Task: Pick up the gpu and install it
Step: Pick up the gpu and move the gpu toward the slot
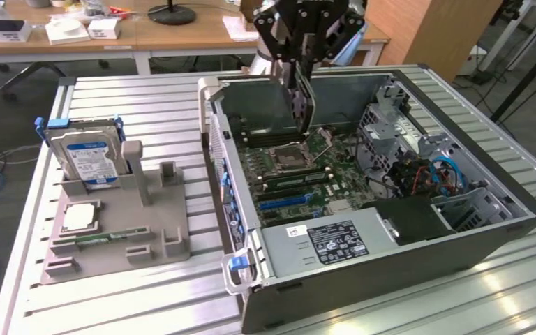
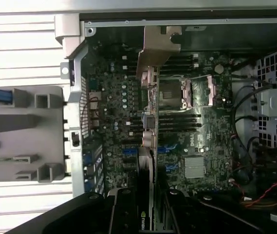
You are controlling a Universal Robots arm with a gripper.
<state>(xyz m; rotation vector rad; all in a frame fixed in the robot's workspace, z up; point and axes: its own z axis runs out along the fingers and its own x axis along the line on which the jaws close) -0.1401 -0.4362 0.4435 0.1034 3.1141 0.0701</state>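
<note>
We find the gripper [image 1: 303, 70] pinching the gpu [image 1: 303, 105] on edge between its fingers [image 2: 124, 217], hanging over the motherboard [image 1: 338, 174] inside the open computer case [image 1: 389, 279] (not yet seated). Risk: any tilt or offset could miss the blue PCIe slot [image 1: 282, 202] and strike the CPU socket [image 1: 289, 152].

Even overhead room light fell across the ribbed metal table [image 1: 137, 91], leaving bright glare patches on its slats toward the exterior view's right. Inside the open computer case [image 1: 407, 279], the motherboard [image 1: 296, 174] lay in soft shadow. In the wrist view, the table slats burned out almost white, while the gripper [image 2: 147, 212] clamping the gpu [image 2: 149, 141] showed as a near-black mass.
</note>
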